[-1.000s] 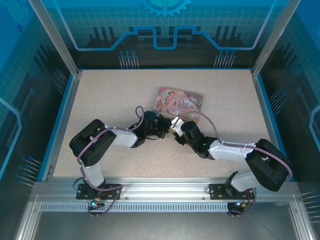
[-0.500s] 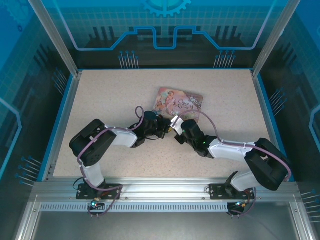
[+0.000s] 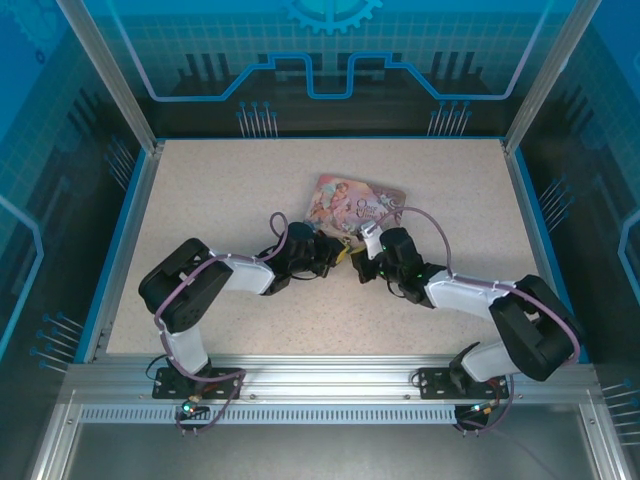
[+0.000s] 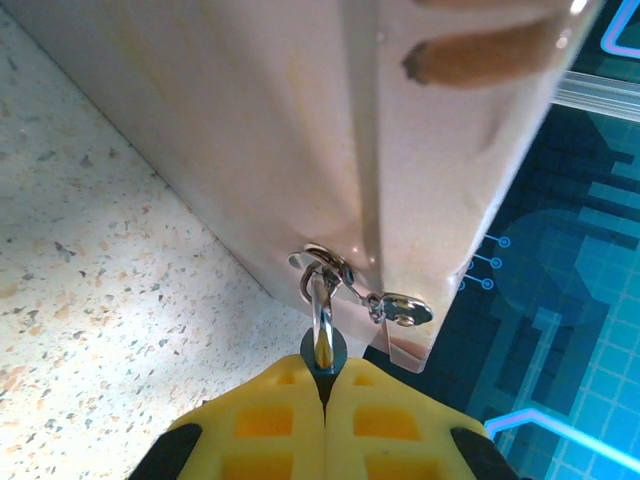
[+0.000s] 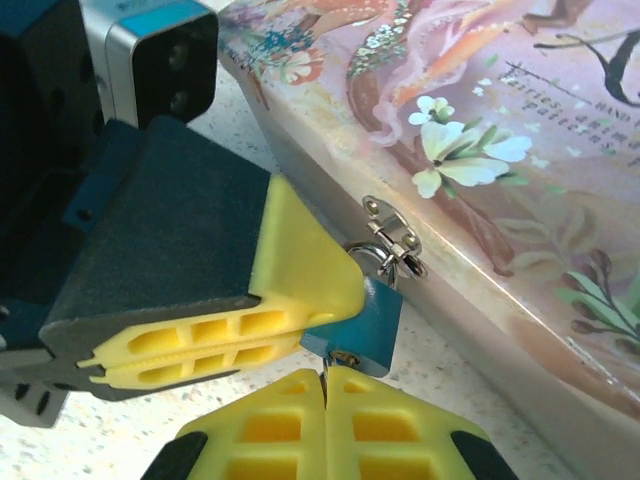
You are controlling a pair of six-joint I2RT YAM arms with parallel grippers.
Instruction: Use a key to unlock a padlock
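Roll the right wrist gently about the key's (image 5: 324, 371) own line—no sideways push—while the left jaws brace the padlock (image 5: 362, 318). It hangs from the hasp (image 5: 395, 240) on the tin box's (image 5: 500, 300) front wall, pinched by the left jaws; the right jaws, pressed together on the key, meet its underside.

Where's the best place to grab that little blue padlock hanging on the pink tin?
I'd pinch the padlock across its blue body's flat faces, coming in sideways along the wall of the tin. Its shackle is threaded through the hasp, and the keyhole end away from the tin should stay free.
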